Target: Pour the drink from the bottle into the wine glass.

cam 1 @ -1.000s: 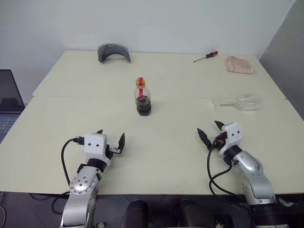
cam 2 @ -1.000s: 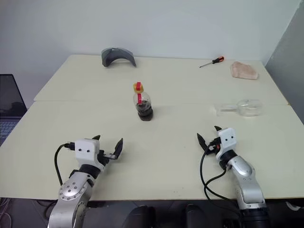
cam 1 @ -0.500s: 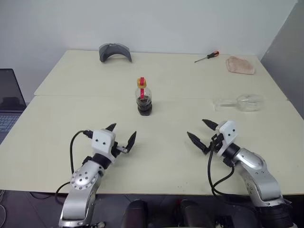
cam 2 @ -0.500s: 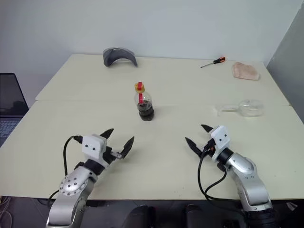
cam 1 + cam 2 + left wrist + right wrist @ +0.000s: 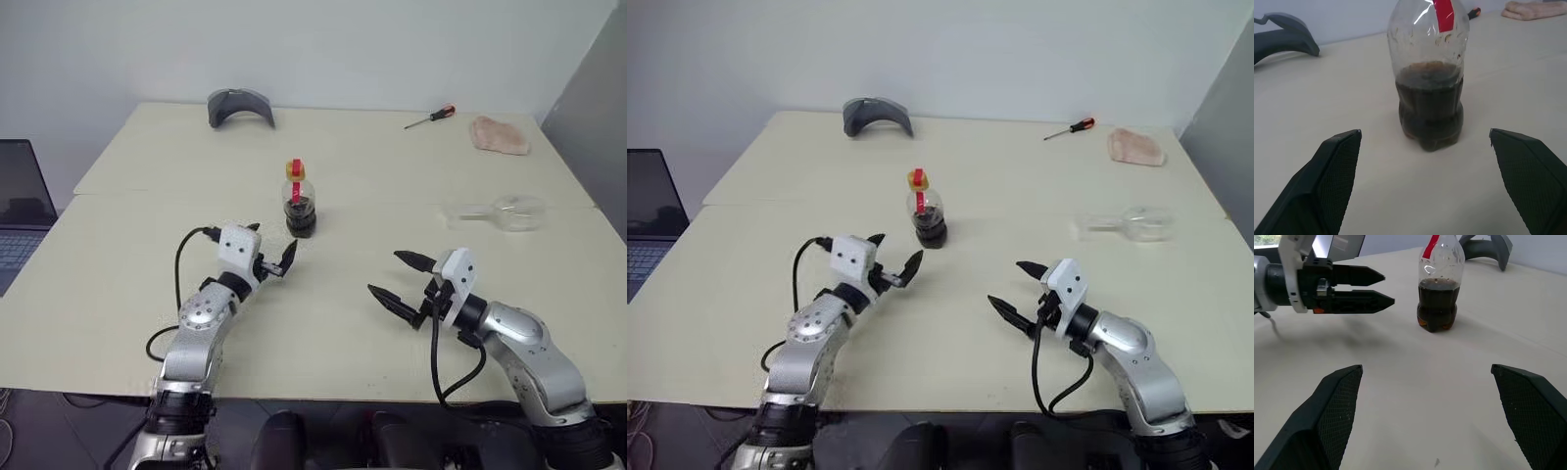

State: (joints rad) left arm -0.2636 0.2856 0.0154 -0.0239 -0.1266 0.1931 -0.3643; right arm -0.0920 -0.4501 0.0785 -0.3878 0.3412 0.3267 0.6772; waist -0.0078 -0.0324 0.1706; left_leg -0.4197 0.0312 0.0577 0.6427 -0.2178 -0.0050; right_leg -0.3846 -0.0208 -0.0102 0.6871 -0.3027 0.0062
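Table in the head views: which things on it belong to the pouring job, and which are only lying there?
For the job:
- small clear plastic bottle with yellow cap, upright
- dark brown drink inside it
- clear stemmed wine glass, lying on its side

Lying about:
- grey curved piece
- red-handled screwdriver
- pinkish cloth

We see the bottle (image 5: 297, 198) standing up near the middle of the counter (image 5: 118, 264). The drink (image 5: 1430, 110) sits in its lower part. The wine glass (image 5: 498, 211) lies on its side, well to the right of the bottle. Our left gripper (image 5: 273, 262) is just in front of the bottle, not touching it. Our right gripper (image 5: 399, 279) is nearer us, between bottle and glass. At the back lie a curved thing (image 5: 239, 105) on the left, and a screwdriver (image 5: 427, 117) and a cloth (image 5: 499, 135) on the right.
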